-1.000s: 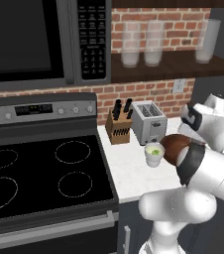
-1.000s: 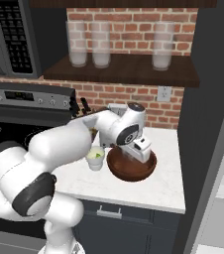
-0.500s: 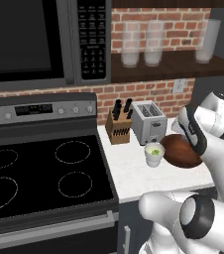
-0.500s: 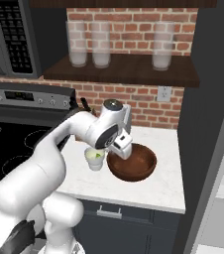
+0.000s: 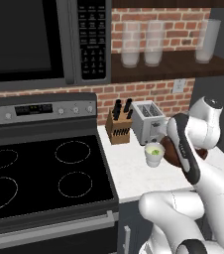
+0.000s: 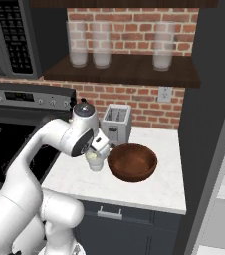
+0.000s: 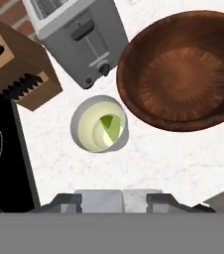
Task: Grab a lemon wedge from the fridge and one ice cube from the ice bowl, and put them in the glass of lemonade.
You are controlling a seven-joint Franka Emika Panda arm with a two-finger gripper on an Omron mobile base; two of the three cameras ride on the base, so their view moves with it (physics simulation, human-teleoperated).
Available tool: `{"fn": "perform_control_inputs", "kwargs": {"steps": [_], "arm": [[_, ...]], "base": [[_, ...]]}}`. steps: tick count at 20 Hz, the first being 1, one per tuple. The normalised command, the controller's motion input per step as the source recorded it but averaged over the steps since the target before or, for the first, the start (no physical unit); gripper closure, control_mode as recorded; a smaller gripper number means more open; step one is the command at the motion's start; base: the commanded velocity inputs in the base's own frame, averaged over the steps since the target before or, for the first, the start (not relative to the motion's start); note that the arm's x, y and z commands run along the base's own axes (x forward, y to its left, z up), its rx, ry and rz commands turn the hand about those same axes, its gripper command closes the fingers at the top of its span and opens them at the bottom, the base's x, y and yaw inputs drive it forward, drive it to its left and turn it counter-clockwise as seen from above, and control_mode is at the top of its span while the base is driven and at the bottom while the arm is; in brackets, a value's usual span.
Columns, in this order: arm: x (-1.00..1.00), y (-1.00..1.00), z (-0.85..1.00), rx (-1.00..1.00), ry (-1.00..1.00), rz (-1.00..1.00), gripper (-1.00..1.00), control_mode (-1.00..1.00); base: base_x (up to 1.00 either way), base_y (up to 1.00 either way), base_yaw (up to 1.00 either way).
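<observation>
The cup (image 7: 99,124), lemon wedge (image 7: 111,126) floating inside, stands on open counter (image 7: 148,163) just beside the wooden bowl (image 7: 183,74), with the toaster (image 7: 79,34) close behind. The gripper (image 7: 113,198) hovers above it, a pale block between its parted fingers.

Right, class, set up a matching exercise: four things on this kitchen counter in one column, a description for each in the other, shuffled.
Things:
1. toaster
2. ice bowl
3. glass of lemonade
4. knife block

Descriptions:
A. holds a lemon wedge
B. reddish-brown, wide and shallow
C. grey, two slots on top
D. wooden, dark handles sticking out

Pairs: 1-C, 2-B, 3-A, 4-D
</observation>
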Motion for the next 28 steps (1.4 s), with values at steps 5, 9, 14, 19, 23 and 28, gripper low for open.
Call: {"fn": "perform_control_inputs", "kwargs": {"steps": [5, 9, 14, 19, 23, 28], "arm": [[0.09, 0.15, 0.00, 0.10, -0.08, 0.00, 1.00, -1.00], [0.34, 0.00, -0.04, 0.17, -0.01, 0.00, 1.00, -1.00], [0.44, 0.00, -0.11, 0.15, 0.00, 0.00, 1.00, -1.00], [0.36, 0.00, -0.11, 0.02, 0.00, 0.00, 1.00, -1.00], [0.31, 0.00, -0.30, 0.00, 0.00, 0.00, 1.00, -1.00], [0.15, 0.00, -0.47, 0.00, 0.00, 0.01, 1.00, -1.00]], "base": [[0.00, 0.00, 0.00], [0.00, 0.00, 0.00], [0.00, 0.00, 0.00], [0.00, 0.00, 0.00], [0.00, 0.00, 0.00], [0.00, 0.00, 0.00]]}}
